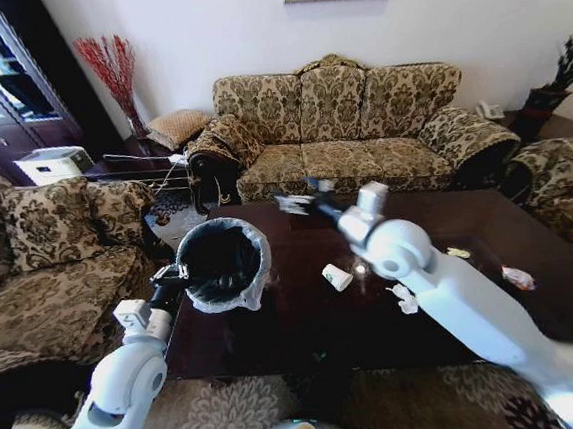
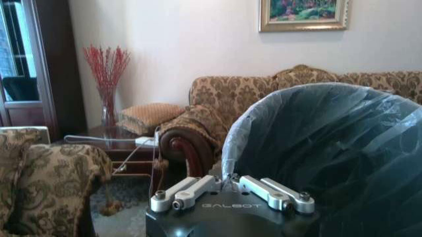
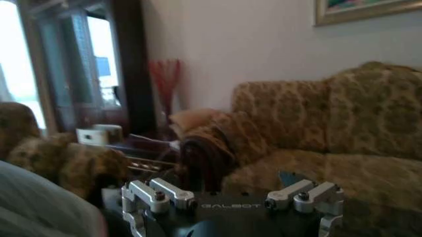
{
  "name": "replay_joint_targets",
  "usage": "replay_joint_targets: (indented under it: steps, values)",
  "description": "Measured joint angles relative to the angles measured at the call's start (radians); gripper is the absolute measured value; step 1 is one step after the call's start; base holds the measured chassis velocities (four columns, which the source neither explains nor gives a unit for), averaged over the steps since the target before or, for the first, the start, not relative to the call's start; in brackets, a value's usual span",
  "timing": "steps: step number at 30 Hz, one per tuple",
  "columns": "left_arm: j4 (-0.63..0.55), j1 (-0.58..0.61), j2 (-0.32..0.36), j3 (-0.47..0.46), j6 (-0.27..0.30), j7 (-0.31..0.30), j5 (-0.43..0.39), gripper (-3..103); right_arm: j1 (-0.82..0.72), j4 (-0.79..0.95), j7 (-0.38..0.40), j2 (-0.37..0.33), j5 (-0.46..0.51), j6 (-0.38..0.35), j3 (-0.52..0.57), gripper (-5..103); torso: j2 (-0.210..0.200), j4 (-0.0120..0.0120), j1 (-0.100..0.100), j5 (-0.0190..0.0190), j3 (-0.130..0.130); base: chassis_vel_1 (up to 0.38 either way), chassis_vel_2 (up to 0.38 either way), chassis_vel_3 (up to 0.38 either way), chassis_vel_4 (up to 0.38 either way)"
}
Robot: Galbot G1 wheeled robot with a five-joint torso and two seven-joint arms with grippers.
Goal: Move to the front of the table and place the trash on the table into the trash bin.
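Observation:
The glossy dark brown table [image 1: 306, 323] lies in front of me. My left gripper [image 1: 172, 280] is shut on the bag-lined rim of the black trash bin [image 1: 221, 263], holding it tilted at the table's left end. In the left wrist view the fingers [image 2: 197, 190] pinch that rim and the trash bin [image 2: 329, 148] looms close. My right gripper [image 1: 294, 203] hovers open over the table's far side, with nothing between its fingers [image 3: 155, 195]. Trash on the table: a tipped white paper cup [image 1: 337, 276], crumpled tissues [image 1: 404, 298], a yellowish scrap [image 1: 459, 253] and a wrapper [image 1: 518, 277].
A patterned sofa [image 1: 349, 129] stands behind the table, an armchair [image 1: 50, 265] on the left and another seat [image 1: 565, 190] on the right. A side table [image 1: 127, 168] with a vase of red twigs [image 1: 108, 69] fills the back left corner. A patterned rug [image 1: 244, 414] lies below.

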Motion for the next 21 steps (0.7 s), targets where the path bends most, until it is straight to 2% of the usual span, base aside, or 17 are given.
replay_joint_targets:
  steps: [1,2,4,5,7,11,16,21]
  values:
    - [-0.003,0.001,0.001,0.0,0.0,-0.001,0.0,2,-0.057,-0.052,-0.022,0.006,-0.043,0.015,0.031,100,0.0,0.0003,0.0,-0.0002,0.0,0.0,0.0,0.0,0.0]
    - [-0.003,0.001,0.001,0.0,0.0,-0.001,0.0,2,-0.057,-0.052,-0.022,0.006,-0.043,0.015,0.031,100,0.0,0.0003,0.0,-0.0002,0.0,0.0,0.0,0.0,0.0]
    - [-0.011,0.005,0.003,0.0,0.0,-0.002,0.0,2,-0.19,-0.15,-0.054,0.038,-0.146,0.061,0.085,100,0.0,0.0007,0.0,0.0006,0.0,0.0,0.0,0.0,0.0]
    - [-0.011,0.005,0.003,0.0,0.0,-0.002,0.0,2,-0.19,-0.15,-0.054,0.038,-0.146,0.061,0.085,100,0.0,0.0007,0.0,0.0006,0.0,0.0,0.0,0.0,0.0]
    - [-0.016,0.011,0.005,-0.001,-0.001,-0.003,0.0,2,-0.307,-0.178,-0.093,0.064,-0.203,0.086,0.14,100,0.0,0.0002,0.0,0.0001,0.0,0.0,0.0,0.0,0.0]
    - [-0.017,0.018,0.002,0.0,-0.005,0.0,0.006,2,-0.409,-0.186,-0.141,0.096,-0.223,0.114,0.194,100,0.0,0.0003,0.0,-0.0003,0.0,0.0,0.0,0.0,0.0]
    - [-0.018,0.019,0.001,0.01,-0.007,0.008,0.015,2,-0.422,-0.237,-0.182,0.132,-0.248,0.14,0.191,100,0.0,0.0006,0.0,-0.0006,0.0,0.0,0.0,0.0,0.0]
    - [-0.022,0.019,0.004,0.015,-0.009,0.012,0.019,2,-0.341,-0.365,-0.225,0.178,-0.264,0.171,0.119,100,0.0,0.0006,0.0,-0.0003,0.0,0.0,0.0,0.0,0.0]
